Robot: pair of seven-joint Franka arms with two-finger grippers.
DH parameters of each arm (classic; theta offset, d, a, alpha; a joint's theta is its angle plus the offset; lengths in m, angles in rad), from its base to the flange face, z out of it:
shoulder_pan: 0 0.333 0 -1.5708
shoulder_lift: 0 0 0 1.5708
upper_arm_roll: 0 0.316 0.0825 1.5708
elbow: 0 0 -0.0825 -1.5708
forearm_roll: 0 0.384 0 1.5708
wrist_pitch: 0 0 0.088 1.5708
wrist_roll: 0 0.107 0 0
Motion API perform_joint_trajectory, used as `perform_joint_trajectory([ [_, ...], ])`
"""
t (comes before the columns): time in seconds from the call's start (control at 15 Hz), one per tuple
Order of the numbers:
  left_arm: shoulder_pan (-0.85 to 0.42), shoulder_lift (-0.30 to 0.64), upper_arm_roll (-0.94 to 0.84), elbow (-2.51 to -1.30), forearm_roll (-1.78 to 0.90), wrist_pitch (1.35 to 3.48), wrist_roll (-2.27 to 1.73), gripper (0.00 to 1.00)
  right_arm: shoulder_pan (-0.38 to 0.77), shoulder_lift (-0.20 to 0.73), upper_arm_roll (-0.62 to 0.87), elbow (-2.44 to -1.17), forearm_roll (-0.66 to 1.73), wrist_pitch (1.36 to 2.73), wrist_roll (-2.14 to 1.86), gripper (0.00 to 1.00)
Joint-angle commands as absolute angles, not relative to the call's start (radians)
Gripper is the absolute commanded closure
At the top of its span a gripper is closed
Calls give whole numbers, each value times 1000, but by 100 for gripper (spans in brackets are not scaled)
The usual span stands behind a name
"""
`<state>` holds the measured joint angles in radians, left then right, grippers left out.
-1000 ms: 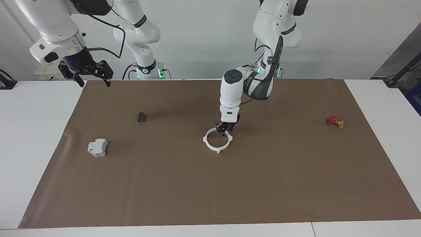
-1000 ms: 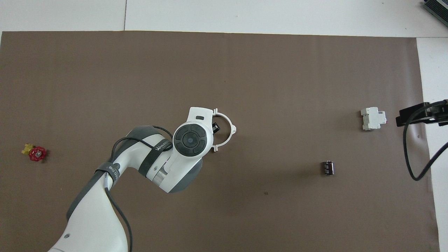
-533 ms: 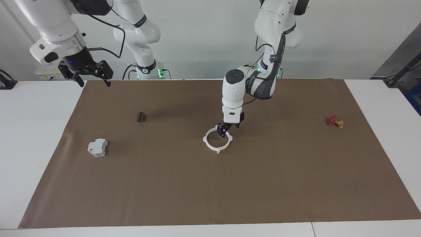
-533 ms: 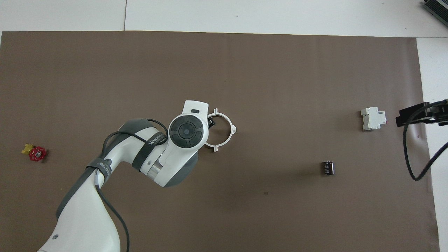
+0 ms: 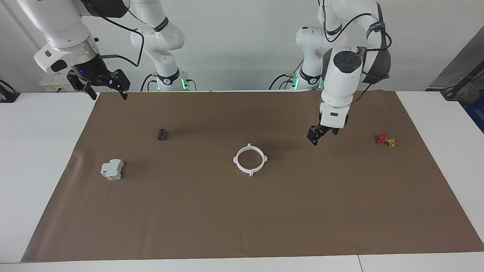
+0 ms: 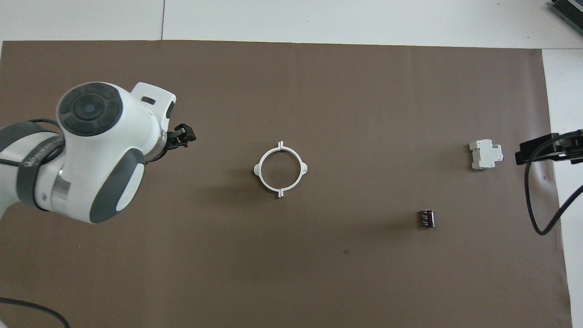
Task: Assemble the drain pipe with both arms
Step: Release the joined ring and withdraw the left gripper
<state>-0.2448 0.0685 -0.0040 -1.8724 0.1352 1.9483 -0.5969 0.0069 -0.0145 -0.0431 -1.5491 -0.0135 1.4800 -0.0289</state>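
Two white arms work over one white worktop [image 5: 45, 158] covered by one brown mat [image 5: 242, 211].

One drain pipe [image 5: 250, 159] lies flat at the middle of the mat: a single closed white ring with four small outward tabs, at roughly 12, 3, 6 and 9 o'clock in the overhead view. Nothing touches it.

Around it, well apart from it and from each other, lie three other things, one of each. From the ring in the overhead view, one grey-white boxy block [image 5: 112, 169] sits at about 3 o'clock near the mat's edge at the right arm's end. One small dark cylinder [image 5: 162, 134] lies at about 4 o'clock, nearer to the robots than the block. In the facing view, one small red-and-yellow valve [image 5: 385, 139] sits at about 3 o'clock from the ring, toward the left arm's end.

The left gripper [image 5: 317, 135] hangs in the air over bare mat between the ring and the valve, its jaws spread and holding nothing. The right gripper [image 5: 106, 87] waits raised over the mat's corner at the right arm's end, its jaws spread and empty too.

The only writing is a grey band on the left arm's link [image 6: 36, 152] in the overhead view, too foreshortened to read.
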Motion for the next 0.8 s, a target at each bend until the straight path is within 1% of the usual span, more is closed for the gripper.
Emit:
perform_joint_trajectory([
  [0.0, -119, 57, -14, -1842, 135, 1869, -346, 0, 5, -21, -43, -1562, -11, 1486, -29, 0],
  [0.13, -24, 5, -12, -1839, 105, 1833, -199, 0, 5, -21, -43, -1562, -11, 1486, -29, 0],
  [0.27, 17, -47, -12, -1841, 80, 1778, -134, 0, 5, -21, -43, -1562, -11, 1486, -29, 0],
  [0.4, 14, -92, -17, -1841, 80, 1723, -133, 0, 5, -21, -43, -1562, -11, 1486, -29, 0],
  [0.53, 0, -100, -26, -1845, 80, 1697, -135, 0, 5, -21, -43, -1562, -11, 1486, -29, 0],
  [0.73, -38, -117, -37, -1878, 80, 1723, -129, 0, 5, -21, -43, -1562, -11, 1486, -29, 0],
])
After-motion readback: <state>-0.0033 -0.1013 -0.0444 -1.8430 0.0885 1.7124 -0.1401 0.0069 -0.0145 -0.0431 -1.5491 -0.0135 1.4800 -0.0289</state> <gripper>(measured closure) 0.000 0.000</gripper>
